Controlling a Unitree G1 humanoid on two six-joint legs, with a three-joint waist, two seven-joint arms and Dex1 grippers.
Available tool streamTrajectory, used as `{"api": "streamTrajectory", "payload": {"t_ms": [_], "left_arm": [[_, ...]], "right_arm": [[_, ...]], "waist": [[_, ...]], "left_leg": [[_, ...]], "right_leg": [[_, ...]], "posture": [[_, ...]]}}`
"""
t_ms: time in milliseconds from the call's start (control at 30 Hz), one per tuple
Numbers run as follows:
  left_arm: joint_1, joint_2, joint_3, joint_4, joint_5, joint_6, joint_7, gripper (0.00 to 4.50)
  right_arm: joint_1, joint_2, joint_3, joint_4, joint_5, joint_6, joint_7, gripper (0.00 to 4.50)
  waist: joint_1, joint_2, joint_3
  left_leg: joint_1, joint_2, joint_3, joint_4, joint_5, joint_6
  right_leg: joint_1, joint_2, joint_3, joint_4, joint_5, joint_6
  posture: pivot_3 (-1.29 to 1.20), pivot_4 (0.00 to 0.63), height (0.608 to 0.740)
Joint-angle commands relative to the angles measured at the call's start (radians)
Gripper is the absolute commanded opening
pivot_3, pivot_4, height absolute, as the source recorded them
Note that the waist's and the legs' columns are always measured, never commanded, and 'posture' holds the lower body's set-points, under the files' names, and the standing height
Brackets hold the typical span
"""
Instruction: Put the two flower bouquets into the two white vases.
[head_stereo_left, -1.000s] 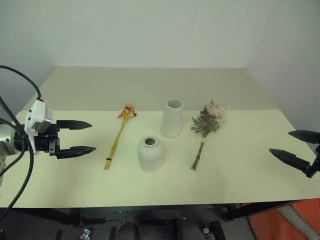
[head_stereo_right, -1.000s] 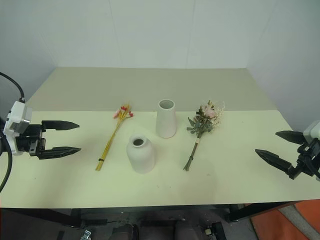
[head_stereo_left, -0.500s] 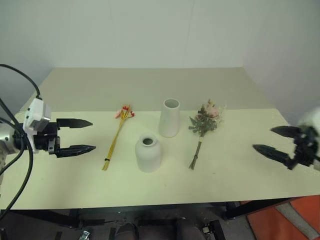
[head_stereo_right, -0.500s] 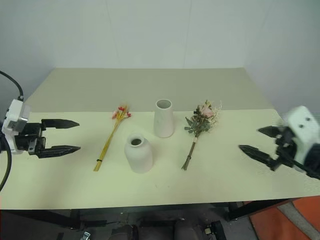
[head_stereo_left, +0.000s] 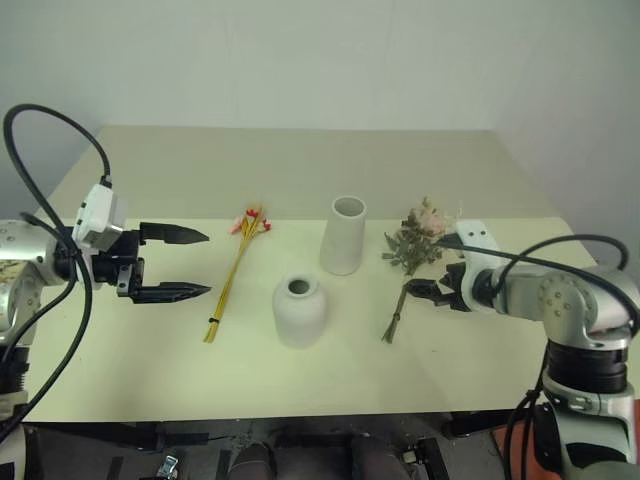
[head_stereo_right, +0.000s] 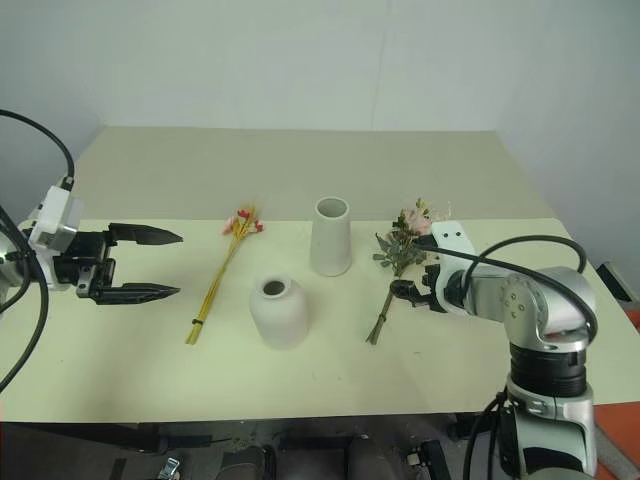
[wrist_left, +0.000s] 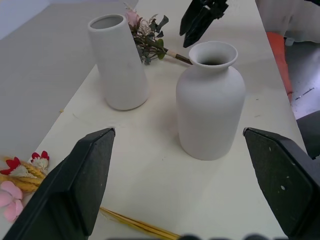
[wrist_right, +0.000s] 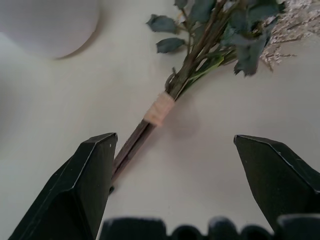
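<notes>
The thin bouquet (head_stereo_left: 237, 270) of yellow stalks with red and pink blooms lies left of centre on the table. To its left my left gripper (head_stereo_left: 200, 264) hangs open and empty, pointing across at it. The short rounded vase (head_stereo_left: 300, 310) stands in front of the taller tapered vase (head_stereo_left: 342, 236), both upright. The bushy bouquet (head_stereo_left: 415, 245) lies to their right. My right gripper (wrist_right: 175, 137) is open just above its taped stem (wrist_right: 160, 110), one finger on either side and neither touching it.
The cream table (head_stereo_left: 300, 170) runs back to a pale wall. Its front edge is close below the short vase, and its right edge lies just beyond my right arm. Bare tabletop stretches behind the vases.
My right gripper has swung in from the table's right edge and down over the bushy bouquet's stem. My left gripper has edged slightly toward the thin bouquet. Both stayed open.
</notes>
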Motion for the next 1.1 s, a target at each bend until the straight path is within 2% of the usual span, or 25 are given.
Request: {"api": "streamTrajectory", "payload": {"t_ms": [33,300,333,400,700,767,900,967,1067,1100], "left_arm": [[-0.017,-0.001,0.004,0.005,0.005,-0.030,-0.009,4.46],[0.001,-0.006,0.013,-0.007,0.003,-0.032,-0.005,4.46],[0.004,-0.006,0.015,-0.009,0.003,-0.032,-0.004,4.49],[0.012,-0.005,0.018,-0.011,0.002,-0.033,-0.002,4.50],[0.055,0.005,0.039,-0.031,-0.002,-0.027,0.014,4.50],[0.061,0.008,0.043,-0.034,-0.004,-0.026,0.015,4.50],[0.069,0.011,0.051,-0.041,-0.004,-0.019,0.019,4.50],[0.070,0.014,0.054,-0.045,-0.005,-0.015,0.022,4.50],[0.068,0.020,0.058,-0.045,-0.005,-0.011,0.024,4.50],[0.067,0.022,0.059,-0.046,-0.006,-0.008,0.025,4.50]], "right_arm": [[-0.070,0.015,-0.024,0.055,-0.008,0.008,-0.036,4.42],[-0.148,0.107,0.025,0.169,-0.054,0.008,-0.046,4.42],[-0.156,0.118,0.028,0.191,-0.064,0.003,-0.040,4.24],[-0.164,0.129,0.043,0.230,-0.088,-0.031,-0.033,3.83],[-0.215,0.133,0.061,0.401,-0.165,-0.160,0.007,0.72],[-0.219,0.134,0.064,0.412,-0.174,-0.168,0.014,0.25],[-0.230,0.146,0.045,0.416,-0.187,-0.159,0.008,0.24],[-0.235,0.156,0.009,0.386,-0.220,-0.166,-0.047,0.24],[-0.231,0.183,-0.052,0.282,-0.292,-0.360,-0.161,0.24],[-0.223,0.197,-0.058,0.218,-0.320,-0.506,-0.187,0.24]], "waist": [[-0.002,0.000,0.000],[-0.015,0.000,0.000],[-0.016,0.000,0.000],[-0.015,0.000,0.000],[-0.015,0.000,0.000],[-0.015,0.000,0.000],[-0.015,0.000,0.000],[-0.015,0.000,0.000],[-0.015,0.000,0.000],[-0.015,0.001,0.000]], "left_leg": [[0.000,0.000,0.000,0.000,0.000,0.000],[0.002,0.000,-0.001,0.002,0.001,0.001],[0.003,0.000,-0.001,0.002,0.001,0.001],[0.004,0.000,-0.001,0.002,0.001,0.001],[0.004,0.000,-0.002,0.002,0.002,0.001],[0.004,0.000,-0.002,0.002,0.002,0.001],[0.004,0.000,-0.002,0.002,0.002,0.001],[0.004,0.000,-0.002,0.002,0.002,0.001],[0.004,0.000,-0.002,0.002,0.002,0.001],[0.004,0.000,-0.002,0.002,0.002,0.001]], "right_leg": [[0.000,0.000,0.000,0.001,0.000,0.000],[0.000,0.000,0.000,0.007,0.001,0.000],[0.000,0.001,0.000,0.008,0.001,0.000],[0.000,0.002,0.001,0.010,0.001,0.000],[0.000,0.002,0.000,0.010,0.001,-0.001],[0.000,0.002,0.000,0.010,0.001,-0.001],[0.000,0.002,0.000,0.009,0.001,-0.001],[0.000,0.002,0.000,0.010,0.001,-0.001],[-0.001,0.002,0.000,0.010,0.001,-0.001],[-0.001,0.002,0.000,0.010,0.001,-0.001]], "posture": [[0.00,0.150,0.740],[0.00,0.150,0.740],[0.00,0.150,0.740],[0.00,0.150,0.740],[0.00,0.150,0.740],[0.00,0.150,0.740],[0.00,0.150,0.740],[0.00,0.150,0.740],[0.00,0.150,0.740],[0.00,0.150,0.740]]}}
